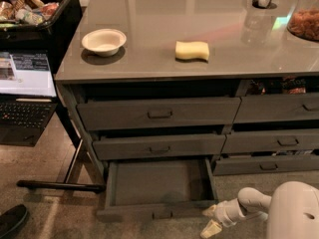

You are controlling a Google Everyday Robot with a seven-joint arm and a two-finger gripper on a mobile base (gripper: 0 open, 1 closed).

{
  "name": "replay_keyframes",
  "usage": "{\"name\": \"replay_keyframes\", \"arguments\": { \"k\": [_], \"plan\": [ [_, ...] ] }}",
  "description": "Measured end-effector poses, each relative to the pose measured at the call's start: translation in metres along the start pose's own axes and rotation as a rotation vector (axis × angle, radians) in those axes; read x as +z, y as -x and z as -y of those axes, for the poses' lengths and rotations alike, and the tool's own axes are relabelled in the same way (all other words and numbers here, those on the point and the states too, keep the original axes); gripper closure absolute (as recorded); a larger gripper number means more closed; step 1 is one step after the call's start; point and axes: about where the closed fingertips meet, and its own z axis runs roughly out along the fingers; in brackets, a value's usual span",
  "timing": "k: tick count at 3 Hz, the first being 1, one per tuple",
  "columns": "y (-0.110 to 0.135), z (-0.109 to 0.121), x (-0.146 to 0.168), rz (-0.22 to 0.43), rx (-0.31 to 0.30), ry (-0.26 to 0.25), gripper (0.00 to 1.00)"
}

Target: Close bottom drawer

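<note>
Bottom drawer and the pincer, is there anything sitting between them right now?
Nothing. In the camera view the open pincer sits at the right end of the bottom drawer front, with only bare carpet around it.

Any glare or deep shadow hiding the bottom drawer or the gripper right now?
Camera view: glare streaks only the countertop; the bottom drawer is dim inside but readable; the gripper, open, sits well lit beside the drawer's front right corner.
</note>
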Motion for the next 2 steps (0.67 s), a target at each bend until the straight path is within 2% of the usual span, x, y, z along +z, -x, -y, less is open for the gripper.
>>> {"name": "replay_keyframes", "arguments": {
  "k": [1, 2],
  "plan": [
    [0.0345, 0.0277, 0.0135, -0.008, -0.047, 0.003, 0.0],
    [0.0345, 0.0277, 0.0135, -0.008, -0.047, 0.003, 0.0]
  ]
}}
